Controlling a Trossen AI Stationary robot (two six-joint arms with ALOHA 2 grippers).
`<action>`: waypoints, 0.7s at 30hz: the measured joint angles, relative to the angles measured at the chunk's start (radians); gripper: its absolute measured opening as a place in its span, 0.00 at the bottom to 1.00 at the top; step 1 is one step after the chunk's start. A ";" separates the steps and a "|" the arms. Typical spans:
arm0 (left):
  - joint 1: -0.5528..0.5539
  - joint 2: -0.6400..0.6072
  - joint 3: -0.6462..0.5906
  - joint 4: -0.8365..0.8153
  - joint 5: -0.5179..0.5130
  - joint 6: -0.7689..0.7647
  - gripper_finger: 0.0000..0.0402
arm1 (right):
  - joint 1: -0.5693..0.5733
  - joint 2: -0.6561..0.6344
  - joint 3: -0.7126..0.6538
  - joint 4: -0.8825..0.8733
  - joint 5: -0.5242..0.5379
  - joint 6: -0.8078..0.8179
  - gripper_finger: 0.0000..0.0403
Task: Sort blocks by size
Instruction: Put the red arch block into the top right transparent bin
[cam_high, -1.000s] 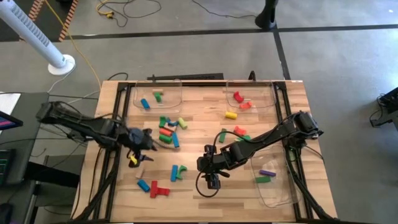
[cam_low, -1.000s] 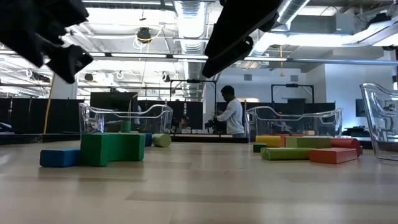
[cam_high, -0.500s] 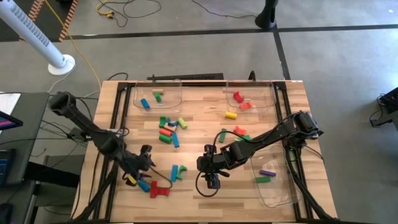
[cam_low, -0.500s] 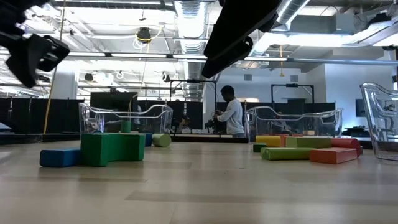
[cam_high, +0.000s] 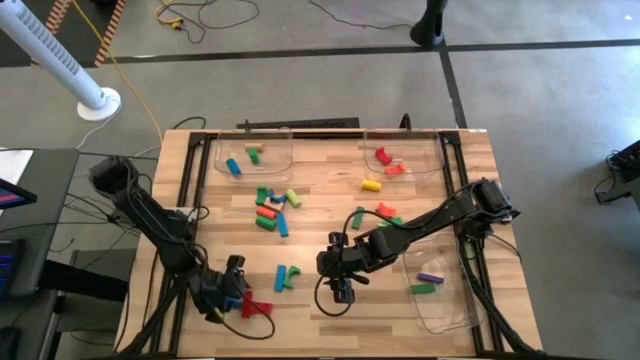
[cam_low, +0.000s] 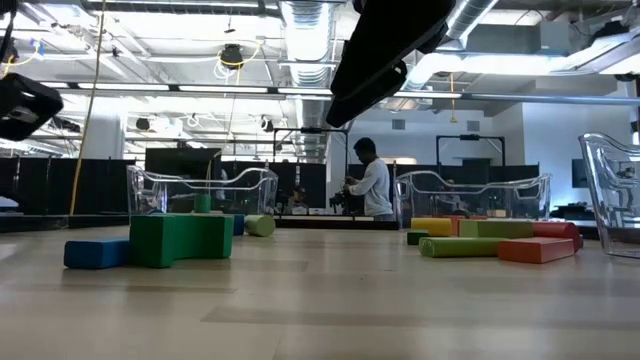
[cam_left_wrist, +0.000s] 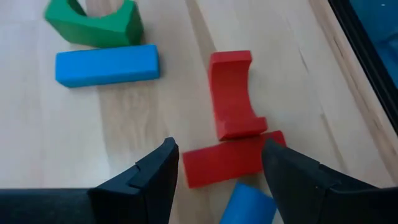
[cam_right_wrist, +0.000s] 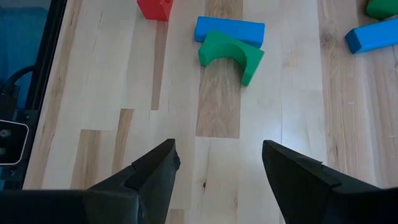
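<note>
Coloured wooden blocks lie scattered on the table (cam_high: 320, 215). My left gripper (cam_high: 232, 291) is open near the near left corner, its fingers (cam_left_wrist: 158, 168) standing above and on either side of a red bar (cam_left_wrist: 227, 160). A red arch block (cam_left_wrist: 233, 93) and a blue block (cam_left_wrist: 249, 205) lie against that bar. A blue bar (cam_left_wrist: 106, 64) and a green arch (cam_left_wrist: 93, 25) lie farther off. My right gripper (cam_high: 341, 292) is open and empty near the table's middle, above bare wood (cam_right_wrist: 217, 118), short of the same green arch (cam_right_wrist: 231, 55).
Clear trays stand at the far left (cam_high: 250, 150), the far right (cam_high: 400, 155) and the near right (cam_high: 440, 290), each with a few blocks. A cluster of blocks (cam_high: 272, 208) lies mid-table, with others (cam_high: 385, 212) by the right arm. A person (cam_low: 372, 180) stands beyond the table.
My left gripper has swung from the table's left middle toward the near edge and down, ending over the red blocks. No block has moved. My right arm has kept still.
</note>
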 joint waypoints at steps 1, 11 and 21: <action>-0.008 0.019 0.012 0.000 -0.009 -0.007 0.55 | 0.000 0.000 0.000 -0.001 0.000 -0.006 0.66; -0.042 0.215 0.147 -0.003 -0.048 -0.042 0.55 | 0.000 0.000 0.000 -0.011 -0.001 -0.042 0.66; -0.062 0.254 0.165 -0.022 -0.095 -0.131 0.55 | -0.001 0.000 0.000 0.000 -0.001 -0.047 0.66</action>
